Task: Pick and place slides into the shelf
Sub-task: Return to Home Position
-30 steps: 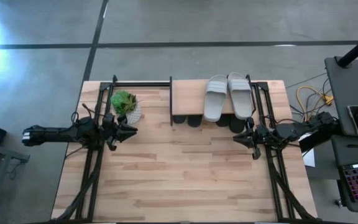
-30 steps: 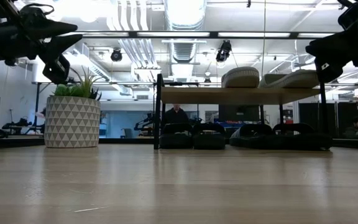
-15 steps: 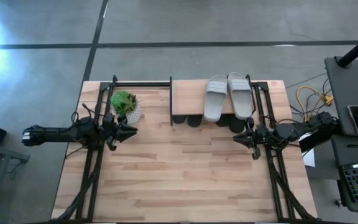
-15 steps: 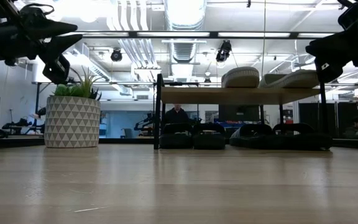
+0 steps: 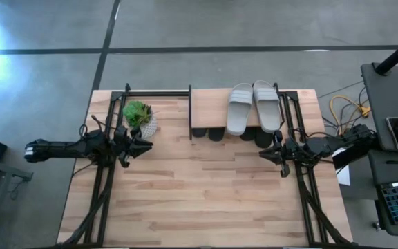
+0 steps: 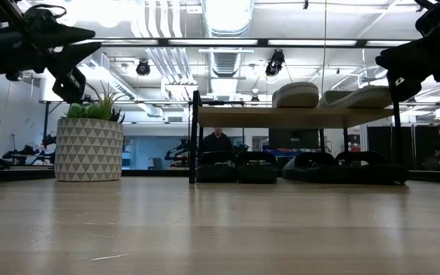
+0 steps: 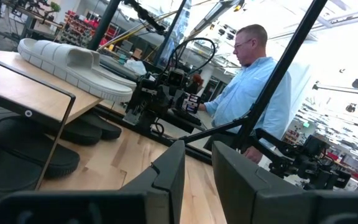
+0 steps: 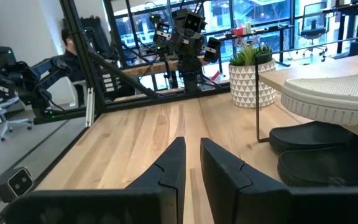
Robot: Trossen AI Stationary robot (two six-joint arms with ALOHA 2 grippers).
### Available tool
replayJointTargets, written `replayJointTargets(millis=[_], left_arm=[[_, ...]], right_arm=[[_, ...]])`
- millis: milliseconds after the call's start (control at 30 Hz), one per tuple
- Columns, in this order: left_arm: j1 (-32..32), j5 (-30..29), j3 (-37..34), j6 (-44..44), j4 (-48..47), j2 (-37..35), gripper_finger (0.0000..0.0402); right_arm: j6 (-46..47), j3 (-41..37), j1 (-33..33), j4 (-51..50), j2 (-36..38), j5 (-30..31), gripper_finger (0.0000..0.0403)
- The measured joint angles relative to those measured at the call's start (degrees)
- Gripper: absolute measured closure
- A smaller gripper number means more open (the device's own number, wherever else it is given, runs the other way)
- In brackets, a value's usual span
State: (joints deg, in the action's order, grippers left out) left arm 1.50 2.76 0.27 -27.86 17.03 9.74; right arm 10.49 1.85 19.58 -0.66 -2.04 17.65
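Note:
The shelf [image 5: 209, 107] stands at the table's far edge, its black legs on the tabletop. Two light grey slides [image 5: 240, 108] [image 5: 267, 105] lie side by side, soles down, on its plank [image 6: 235, 117]. Black slides [image 6: 257, 166] [image 6: 365, 166] sit in a row on the table under the plank. My left gripper [image 5: 149, 144] hovers shut above the table's left part, near the plant, pointing right. My right gripper [image 5: 262, 153] hovers shut in front of the shelf's right end, pointing left. Neither holds anything.
A potted plant in a white patterned pot [image 5: 140, 117] stands left of the shelf, close to my left gripper. The bare wooden tabletop [image 5: 206, 194] stretches between and in front of the arms. A person in a light blue shirt [image 7: 253, 93] stands beyond the table's right side.

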Motion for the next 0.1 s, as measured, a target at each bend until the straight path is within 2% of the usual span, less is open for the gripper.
replayJointTargets(millis=[100], left_arm=[[0.0,0.0,0.0,0.0,0.0,0.0,0.0334]], right_arm=[[0.0,0.0,0.0,0.0,0.0,0.0,0.036]])
